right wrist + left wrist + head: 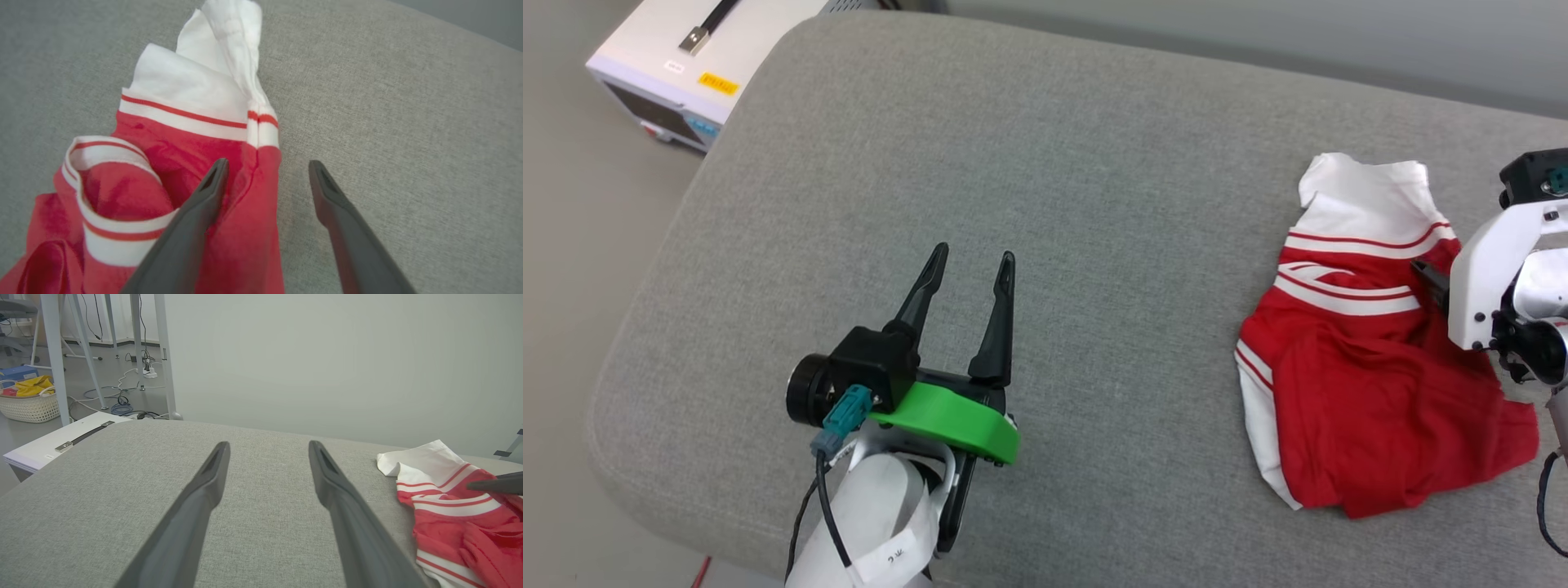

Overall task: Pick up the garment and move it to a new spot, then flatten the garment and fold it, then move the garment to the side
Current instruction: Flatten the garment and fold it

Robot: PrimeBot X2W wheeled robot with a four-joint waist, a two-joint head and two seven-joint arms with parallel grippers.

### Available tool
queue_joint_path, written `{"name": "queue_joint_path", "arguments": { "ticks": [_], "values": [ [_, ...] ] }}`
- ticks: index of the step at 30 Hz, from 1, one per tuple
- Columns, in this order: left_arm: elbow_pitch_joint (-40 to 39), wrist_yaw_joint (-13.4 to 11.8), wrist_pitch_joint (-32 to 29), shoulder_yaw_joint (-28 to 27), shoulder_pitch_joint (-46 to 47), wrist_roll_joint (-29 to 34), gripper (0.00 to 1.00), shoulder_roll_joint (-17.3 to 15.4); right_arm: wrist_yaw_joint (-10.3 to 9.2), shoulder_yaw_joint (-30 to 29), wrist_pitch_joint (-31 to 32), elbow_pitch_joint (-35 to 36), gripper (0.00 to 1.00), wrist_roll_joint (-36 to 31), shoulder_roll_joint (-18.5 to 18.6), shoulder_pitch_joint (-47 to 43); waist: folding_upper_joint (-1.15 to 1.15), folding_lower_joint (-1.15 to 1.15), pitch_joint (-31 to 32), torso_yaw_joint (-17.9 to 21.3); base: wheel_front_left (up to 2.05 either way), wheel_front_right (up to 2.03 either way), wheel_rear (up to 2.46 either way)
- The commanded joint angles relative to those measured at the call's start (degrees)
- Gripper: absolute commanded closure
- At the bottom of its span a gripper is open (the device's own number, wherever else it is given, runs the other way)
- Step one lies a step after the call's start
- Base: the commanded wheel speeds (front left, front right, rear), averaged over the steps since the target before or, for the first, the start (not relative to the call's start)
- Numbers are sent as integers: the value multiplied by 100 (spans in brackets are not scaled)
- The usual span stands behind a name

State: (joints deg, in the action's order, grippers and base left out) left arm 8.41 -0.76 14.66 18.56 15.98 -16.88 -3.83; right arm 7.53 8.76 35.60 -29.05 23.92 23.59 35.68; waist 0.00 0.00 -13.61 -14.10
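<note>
Grey fabric cushion (1045, 204) spread wide and evenly lit, white box-shaped device (670, 57) stood off its far left corner, plain pale wall (327, 355) rose behind it, white metal legs (165, 355), loose cables (122, 388) and woven basket (28, 408) sat farther left on grey floor (572, 245).

Left gripper (974, 253) and right gripper (268, 164) — fingers spread wide, the right apparently angled down.
</note>
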Motion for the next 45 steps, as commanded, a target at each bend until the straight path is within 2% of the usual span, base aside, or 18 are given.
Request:
{"name": "queue_joint_path", "arguments": {
  "ticks": [1, 10, 11, 12, 13, 14, 22, 28, 34, 38, 41, 42, 43, 44, 45],
  "values": [
    [-1, 35, 34, 4, 100, 46, 0, 34, -4, 88, 64, -181, 0, 57, 45, 132, 0, 0, -205, -173, 0, 0, 0],
    [33, 92, 34, -48, 117, 104, 0, 85, -4, 371, 612, -1506, 0, 252, -46, 198, 0, 0, -302, -139, 0, 0, 0],
    [35, 94, 34, -56, 113, 111, 0, 87, -4, 410, 669, -1589, 5, 287, -74, 179, 0, 0, -298, -114, 0, 0, 0],
    [36, 96, 34, -68, 110, 122, 0, 88, -4, 473, 761, -1677, 62, 342, -109, 153, 0, 0, -287, -87, 0, 0, 0],
    [48, 101, 34, -76, 102, 132, 0, 89, -4, 525, 797, -1718, 85, 413, -146, 146, 0, 0, -271, -55, 0, 0, 0],
    [59, 104, 34, -82, 99, 141, 0, 90, -4, 556, 758, -1713, 100, 469, -165, 154, 0, 0, -263, -29, 0, 0, 0],
    [210, 146, 34, -229, -9, 260, 0, 90, -4, 680, -76, -1247, 100, 763, -80, 548, 0, 0, 40, 362, 0, 0, 0],
    [332, 200, 34, -328, -185, 310, 0, 64, -4, 394, -490, -767, 100, 847, 179, 291, 0, 0, 358, 712, 0, 0, 0],
    [400, 219, 34, -387, -318, 319, 0, 57, -4, -493, -770, -409, 100, 847, 399, -656, 0, 0, 539, 1000, 0, 0, 0],
    [452, 217, 34, -423, -436, 313, 0, 46, -4, -1269, -923, -165, 100, 793, 161, -1602, 0, 0, 650, 1166, 0, 0, 0],
    [479, 202, 34, -440, -531, 306, 0, 35, -4, -1903, -957, 41, 100, 755, -272, -2318, 0, 0, 719, 1259, 0, 0, 0],
    [490, 201, 34, -437, -554, 303, 0, 34, -4, -2056, -948, 95, 95, 739, -406, -2511, 0, 0, 727, 1271, 0, 0, 0],
    [504, 199, 34, -439, -577, 299, 0, 30, -4, -2234, -958, 161, 55, 699, -570, -2725, 0, 0, 743, 1288, 0, 0, 0],
    [516, 203, 34, -435, -591, 295, 0, 27, -4, -2357, -956, 207, 36, 669, -707, -2879, 0, 0, 748, 1293, 0, 0, 0],
    [526, 206, 34, -432, -603, 290, 0, 23, -4, -2503, -966, 253, 0, 654, -887, -3029, 0, 0, 748, 1300, 0, 0, 0]
  ]
}}
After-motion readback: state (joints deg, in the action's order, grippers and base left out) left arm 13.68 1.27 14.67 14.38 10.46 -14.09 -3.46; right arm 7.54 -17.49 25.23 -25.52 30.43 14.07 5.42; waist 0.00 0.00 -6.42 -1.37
